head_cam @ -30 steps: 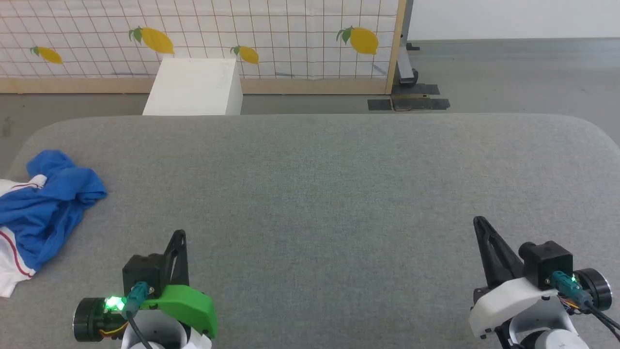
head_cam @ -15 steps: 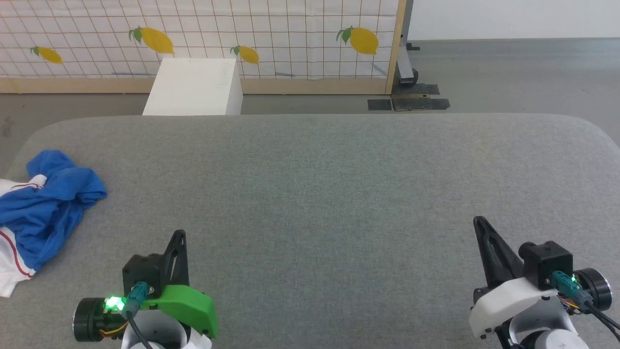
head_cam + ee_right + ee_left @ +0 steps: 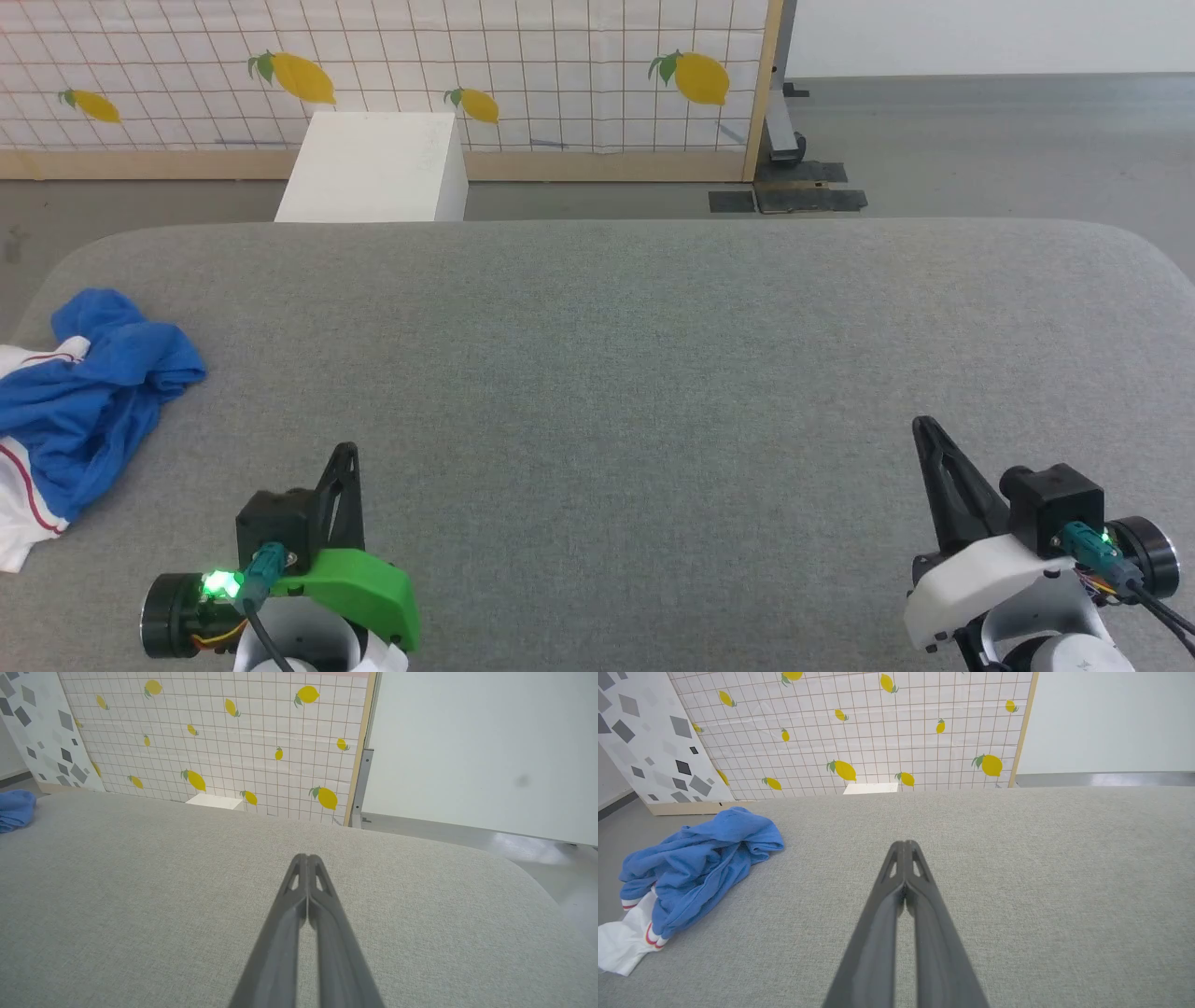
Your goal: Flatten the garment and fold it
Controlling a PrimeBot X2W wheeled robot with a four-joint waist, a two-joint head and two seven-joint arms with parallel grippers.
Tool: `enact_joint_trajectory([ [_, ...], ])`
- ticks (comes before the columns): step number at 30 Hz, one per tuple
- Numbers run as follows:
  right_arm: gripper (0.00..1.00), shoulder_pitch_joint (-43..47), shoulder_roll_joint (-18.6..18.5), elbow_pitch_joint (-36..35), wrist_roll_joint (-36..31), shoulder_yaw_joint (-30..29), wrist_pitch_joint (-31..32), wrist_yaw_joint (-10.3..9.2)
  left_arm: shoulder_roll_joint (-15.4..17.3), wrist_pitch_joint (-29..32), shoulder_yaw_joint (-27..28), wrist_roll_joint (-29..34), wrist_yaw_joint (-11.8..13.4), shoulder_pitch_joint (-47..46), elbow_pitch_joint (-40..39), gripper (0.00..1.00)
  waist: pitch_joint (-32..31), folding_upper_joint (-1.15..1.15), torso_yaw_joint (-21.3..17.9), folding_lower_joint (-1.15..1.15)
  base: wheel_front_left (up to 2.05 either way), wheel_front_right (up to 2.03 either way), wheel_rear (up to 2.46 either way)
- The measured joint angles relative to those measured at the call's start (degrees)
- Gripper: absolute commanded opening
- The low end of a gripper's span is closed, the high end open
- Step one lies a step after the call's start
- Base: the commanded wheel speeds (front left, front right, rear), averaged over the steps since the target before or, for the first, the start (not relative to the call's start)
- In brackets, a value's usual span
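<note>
The garment (image 3: 89, 392) lies in a crumpled heap, blue with white, red-striped parts showing, at the left edge of the grey padded table (image 3: 597, 355). It sits to the left of the left pincer (image 3: 347, 453) and a little ahead of its tips, apart from it, with open table between the two. The left pincer is closed, its fingers pressed together and gripping nothing, over the near part of the table. The right pincer (image 3: 924, 427) is closed in the same way with nothing in it, well apart from the garment, and a wide stretch of open table separates the two pincers. Ahead of both, the top runs open to its far edge, whose corners are rounded; the right corner curves away ahead and to the right of the right pincer. Beyond that far edge, ahead of the left pincer, a white box (image 3: 378, 168) stands on the grey floor (image 3: 980, 140) before a lemon-printed screen (image 3: 560, 75). Whether the box is hollow cannot be told.
</note>
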Motion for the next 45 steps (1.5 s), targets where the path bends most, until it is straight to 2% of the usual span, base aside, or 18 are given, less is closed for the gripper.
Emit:
enact_joint_trajectory([
  [9, 0.0, -0.01, 0.0, 0.0, 0.0, -0.01, 0.0, 0.0, 0.0, 0.0, -0.02, 0.0, 0.0, 0.0, 0.0, 0.0, 0.0, 0.0, 0.0, 0.0, 0.0, 0.0, 0.0],
  [10, 1.0, 0.02, 0.0, 0.01, 0.01, -0.02, 0.0, 0.0, 0.01, 0.0, -0.03, -0.07, 0.0, 0.03, 0.0, 1.0, 0.0, 0.0, 0.0, 0.0, 0.0, 0.0, 0.0],
  [45, 1.0, 0.08, -0.01, -2.53, 4.98, -2.4, -3.42, 0.0, 0.01, -3.31, -0.73, -2.36, 1.58, 0.07, -0.65, 1.0, 0.14, 0.0, 0.14, 0.0, 0.0, 0.0, 0.0],
])
